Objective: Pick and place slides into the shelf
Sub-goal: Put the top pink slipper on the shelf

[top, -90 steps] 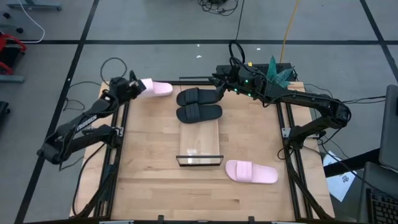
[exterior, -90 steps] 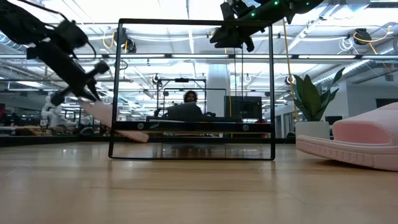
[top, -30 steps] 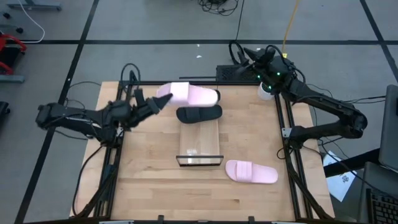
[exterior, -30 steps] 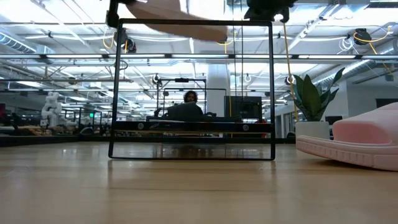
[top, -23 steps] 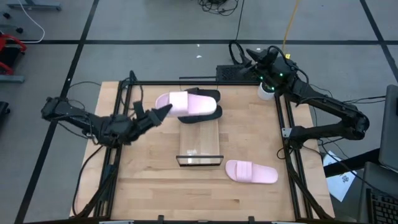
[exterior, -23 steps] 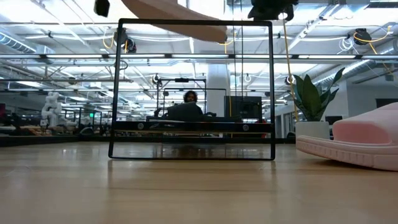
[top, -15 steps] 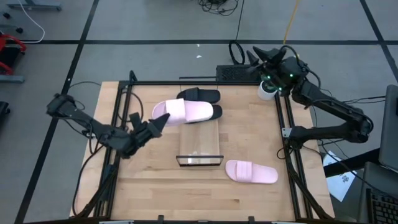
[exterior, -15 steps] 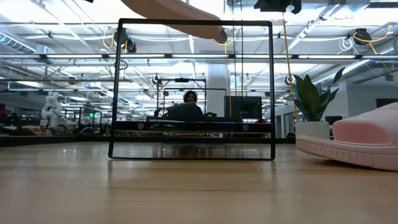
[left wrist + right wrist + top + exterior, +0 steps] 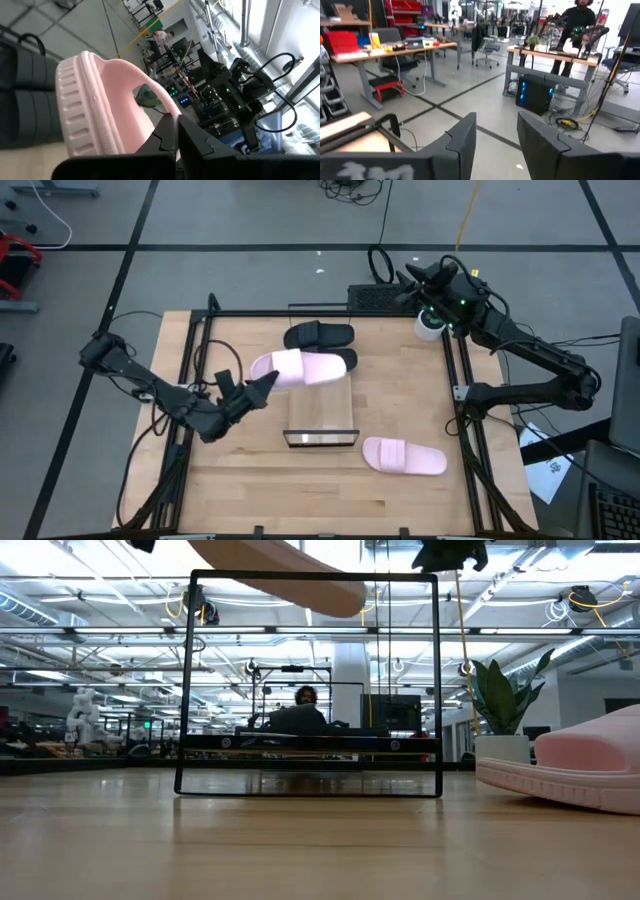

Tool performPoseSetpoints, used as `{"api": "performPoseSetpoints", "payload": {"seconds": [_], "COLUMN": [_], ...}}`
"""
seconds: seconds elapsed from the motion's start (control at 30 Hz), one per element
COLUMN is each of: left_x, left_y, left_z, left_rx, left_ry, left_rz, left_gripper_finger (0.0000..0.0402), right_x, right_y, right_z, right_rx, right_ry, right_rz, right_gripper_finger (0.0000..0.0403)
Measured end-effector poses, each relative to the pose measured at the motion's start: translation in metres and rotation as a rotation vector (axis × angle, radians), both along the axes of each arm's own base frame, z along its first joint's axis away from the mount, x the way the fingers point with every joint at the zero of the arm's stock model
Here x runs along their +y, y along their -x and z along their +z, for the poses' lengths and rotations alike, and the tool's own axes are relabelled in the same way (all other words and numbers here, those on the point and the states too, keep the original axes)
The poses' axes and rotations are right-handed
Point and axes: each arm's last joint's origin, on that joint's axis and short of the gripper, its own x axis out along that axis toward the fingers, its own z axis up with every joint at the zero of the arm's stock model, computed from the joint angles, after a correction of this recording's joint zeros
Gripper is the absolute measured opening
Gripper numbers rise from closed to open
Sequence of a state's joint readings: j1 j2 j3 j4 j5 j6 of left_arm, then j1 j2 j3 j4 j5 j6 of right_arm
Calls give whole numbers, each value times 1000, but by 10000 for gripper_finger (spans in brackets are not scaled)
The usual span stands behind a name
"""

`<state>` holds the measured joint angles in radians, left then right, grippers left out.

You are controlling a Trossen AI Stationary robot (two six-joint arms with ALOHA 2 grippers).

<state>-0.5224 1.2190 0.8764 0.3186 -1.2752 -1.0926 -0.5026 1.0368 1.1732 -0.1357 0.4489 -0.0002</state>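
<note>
The left gripper (image 9: 262, 386) reaches in over the table (image 9: 400, 500) from the left side, its fingers pressed together on the end of a pale pink slide (image 9: 300, 366). It holds that slide in the air over the far end of the shelf (image 9: 322, 408). In the low view the slide's sole (image 9: 290, 570) hangs at the top of the dark frame (image 9: 308, 685) at the shelf's near end, well clear of the wood. In the left wrist view the fingers (image 9: 170, 137) pinch the pink slide (image 9: 100, 115) at its edge, with the smooth strap curving beside them.

Two black slides lie at the far end of the shelf. One (image 9: 320, 335) lies fully in sight; the other (image 9: 348, 360) is mostly covered by the lifted pink one, so only its end shows, and whether it rests on the plank or just beyond it is hard to say from above.

The second pale pink slide (image 9: 404, 456) lies flat on the table near the shelf's dark-edged end, just to the right of it, and fills the right edge of the low view (image 9: 575, 770).

The right gripper (image 9: 409, 278) waits raised beyond the table's far right corner, pointing away from the table, its fingers (image 9: 462, 142) spread with nothing between them.
</note>
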Motion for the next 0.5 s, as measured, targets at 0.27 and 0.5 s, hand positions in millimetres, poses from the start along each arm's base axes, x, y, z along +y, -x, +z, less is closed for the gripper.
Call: {"api": "performPoseSetpoints", "payload": {"seconds": [0.27, 0.5], "left_x": [-4, 4], "left_y": [-33, -58], "left_z": [-33, -63], "left_rx": [-49, -81], "left_ry": [89, 194], "left_rz": [23, 13], "left_gripper_finger": [0, 0], "right_x": [0, 0], "right_y": [0, 0], "right_z": [-1, -1], "right_rx": [30, 83], "right_ry": [10, 49], "right_rz": [5, 11], "right_gripper_finger": [134, 134]}}
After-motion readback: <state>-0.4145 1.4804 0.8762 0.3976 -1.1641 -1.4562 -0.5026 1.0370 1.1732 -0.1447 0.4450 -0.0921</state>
